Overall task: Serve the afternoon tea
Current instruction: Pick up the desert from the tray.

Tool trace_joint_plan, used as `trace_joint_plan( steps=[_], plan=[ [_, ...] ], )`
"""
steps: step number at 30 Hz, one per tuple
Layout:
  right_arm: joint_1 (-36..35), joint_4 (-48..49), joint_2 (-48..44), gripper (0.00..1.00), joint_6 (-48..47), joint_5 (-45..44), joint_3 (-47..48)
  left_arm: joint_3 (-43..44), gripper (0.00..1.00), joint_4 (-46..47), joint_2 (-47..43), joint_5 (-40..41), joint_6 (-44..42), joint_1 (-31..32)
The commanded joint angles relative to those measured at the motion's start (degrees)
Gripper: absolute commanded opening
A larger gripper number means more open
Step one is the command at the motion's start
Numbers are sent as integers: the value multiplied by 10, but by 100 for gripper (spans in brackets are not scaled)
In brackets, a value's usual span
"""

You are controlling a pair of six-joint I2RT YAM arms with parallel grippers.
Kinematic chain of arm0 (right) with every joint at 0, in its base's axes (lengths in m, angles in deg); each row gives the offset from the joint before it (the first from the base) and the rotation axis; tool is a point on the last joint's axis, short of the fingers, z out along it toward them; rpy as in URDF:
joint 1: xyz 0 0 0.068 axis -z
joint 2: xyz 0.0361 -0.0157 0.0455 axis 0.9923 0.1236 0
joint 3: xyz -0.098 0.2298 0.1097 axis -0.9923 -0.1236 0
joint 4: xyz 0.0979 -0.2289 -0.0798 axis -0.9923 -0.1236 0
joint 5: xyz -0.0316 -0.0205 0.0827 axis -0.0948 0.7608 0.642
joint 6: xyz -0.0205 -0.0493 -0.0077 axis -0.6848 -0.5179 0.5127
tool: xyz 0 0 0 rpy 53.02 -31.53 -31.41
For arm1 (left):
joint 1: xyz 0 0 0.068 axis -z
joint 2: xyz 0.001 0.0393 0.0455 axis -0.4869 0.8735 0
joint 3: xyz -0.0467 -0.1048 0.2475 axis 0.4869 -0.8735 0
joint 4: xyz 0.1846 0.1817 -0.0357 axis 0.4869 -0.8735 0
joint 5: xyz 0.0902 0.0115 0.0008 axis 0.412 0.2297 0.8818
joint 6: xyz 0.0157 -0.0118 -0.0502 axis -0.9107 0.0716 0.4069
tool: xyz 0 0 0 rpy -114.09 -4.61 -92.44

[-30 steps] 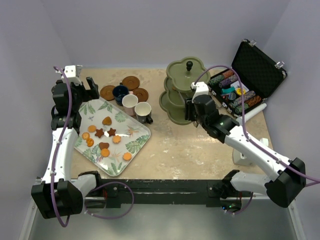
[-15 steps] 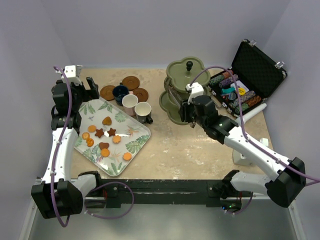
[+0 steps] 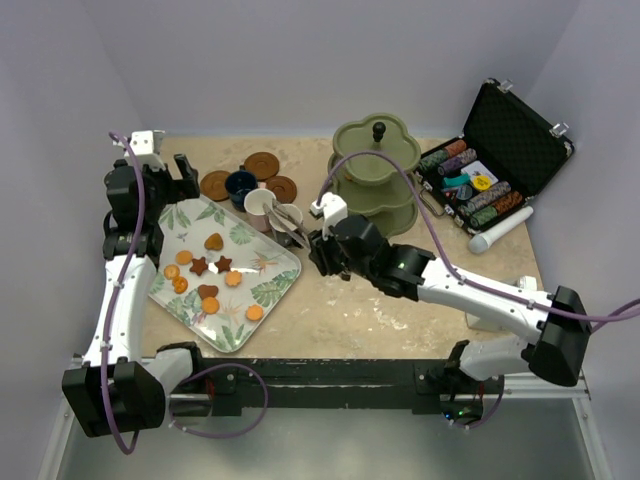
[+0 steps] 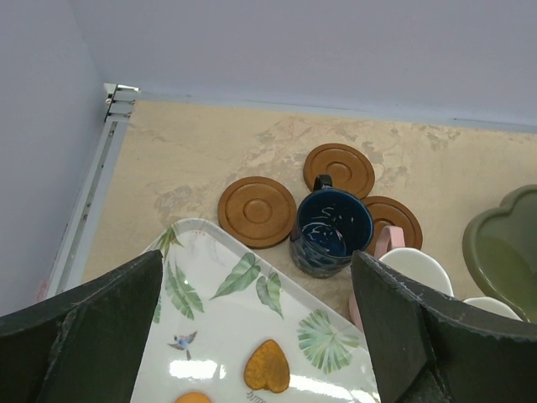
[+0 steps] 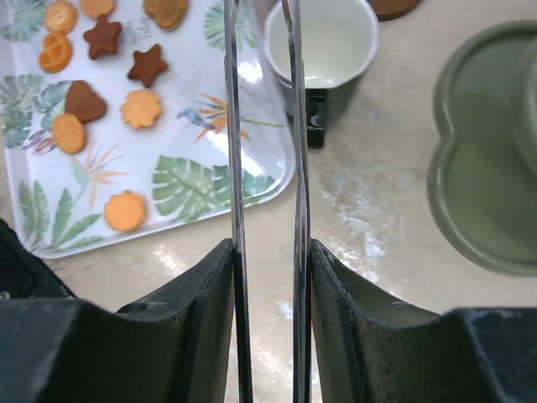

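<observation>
The left gripper point(image 4: 256, 256) hangs spread wide, the navy cup point(image 4: 331, 231) just ahead of it. The right gripper point(image 5: 268, 252) is clamped on the tongs point(image 5: 234, 126). The biscuits point(image 5: 138, 107) lie beside one blade, the cream cup point(image 5: 319, 38) close by the other. I'd sidle toward the biscuits, straddle one, and squeeze gently.

We list: a leaf-patterned tray point(image 3: 272, 292) at left, carrying orange and brown biscuits point(image 3: 213, 263). Three brown saucers point(image 3: 262, 164) lie beyond it, the navy cup point(image 3: 240, 184) among them. Pinkish-white cup point(image 3: 258, 203) and cream cup point(image 3: 293, 212) stand beside the tray. Olive three-tier stand point(image 3: 375, 178). Open chip case point(image 3: 490, 165) at right. Left gripper point(image 3: 182, 172) spread wide. Right gripper point(image 3: 316, 250) clamps metal tongs point(image 3: 287, 226) reaching the cream cup.
</observation>
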Motion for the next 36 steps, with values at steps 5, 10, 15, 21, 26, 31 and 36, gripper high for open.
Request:
trace_joint_plan(
  steps=[5, 10, 15, 21, 26, 31, 36],
  plan=[
    [-88, 57, 44, 41, 28, -28, 51, -6, 98, 18, 4, -1, -10, 5],
    [-130, 118, 109, 41, 58, -11, 27, -6, 98, 18, 6, 0, -11, 5],
    [-148, 141, 142, 42, 73, -12, 19, -6, 99, 17, 9, -3, -11, 6],
    [-149, 136, 161, 47, 76, -26, 5, -5, 98, 17, 10, -6, -11, 6],
    [-149, 141, 171, 50, 75, -14, -1, -4, 98, 16, 11, -6, -11, 6],
    [-149, 141, 193, 52, 75, -7, 0, -4, 98, 16, 13, -6, -11, 6],
    [-149, 142, 204, 52, 78, -5, -1, -4, 99, 16, 13, -6, -11, 6]
  ],
)
